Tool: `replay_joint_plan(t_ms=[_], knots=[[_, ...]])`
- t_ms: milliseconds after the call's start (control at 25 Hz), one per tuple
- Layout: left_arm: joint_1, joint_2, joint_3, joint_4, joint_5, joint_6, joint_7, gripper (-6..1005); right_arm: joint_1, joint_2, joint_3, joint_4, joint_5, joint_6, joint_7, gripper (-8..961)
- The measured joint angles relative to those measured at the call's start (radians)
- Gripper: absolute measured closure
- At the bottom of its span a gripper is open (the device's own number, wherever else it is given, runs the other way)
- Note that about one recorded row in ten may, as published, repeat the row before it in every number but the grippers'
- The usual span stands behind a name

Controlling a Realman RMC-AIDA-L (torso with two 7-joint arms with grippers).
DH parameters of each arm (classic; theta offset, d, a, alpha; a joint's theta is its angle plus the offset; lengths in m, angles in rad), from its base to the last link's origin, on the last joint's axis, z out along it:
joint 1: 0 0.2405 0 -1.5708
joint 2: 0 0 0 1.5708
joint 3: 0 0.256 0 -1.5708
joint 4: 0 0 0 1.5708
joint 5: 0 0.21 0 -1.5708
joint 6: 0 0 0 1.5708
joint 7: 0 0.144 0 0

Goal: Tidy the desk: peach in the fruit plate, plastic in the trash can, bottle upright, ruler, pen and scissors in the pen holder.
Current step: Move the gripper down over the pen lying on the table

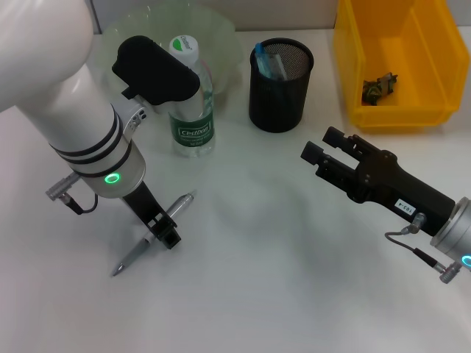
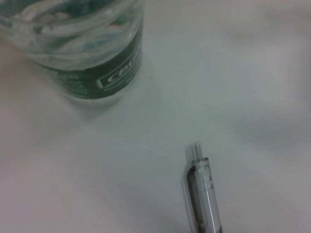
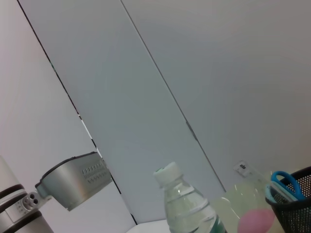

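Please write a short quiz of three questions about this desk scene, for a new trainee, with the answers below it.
1. True or false: the bottle stands upright.
2. Which item is the left gripper at? A. scissors B. pen C. ruler
3. Fill in: the blue-handled scissors are inside the black mesh ____.

Key
1. True; it stands with its cap up, in front of the fruit plate.
2. B; the jaws are down at the pen, which lies on the desk. The right gripper hangs apart, holding nothing.
3. pen holder.
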Motion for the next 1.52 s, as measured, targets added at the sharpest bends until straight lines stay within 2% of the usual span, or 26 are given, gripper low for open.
replay_joint_plan(t_ms=[200,400,640,1520], knots=[[-0.001,0.0,0.0,0.002,0.001,0.0,0.003,416,0.0,0.0,0.0,0.0,0.0,0.003,0.001,240],[-0.005,0.0,0.0,0.003,0.001,-0.001,0.003,506,0.0,0.0,0.0,0.0,0.0,0.005,0.001,241],[-0.007,0.0,0.002,0.0,0.001,-0.002,0.005,533,0.004,0.0,0.0,0.0,0.0,0.005,0.001,240],[-0.009,0.0,0.018,-0.008,0.001,-0.011,0.017,556,0.005,0.0,0.002,-0.003,0.0,0.007,0.001,241]])
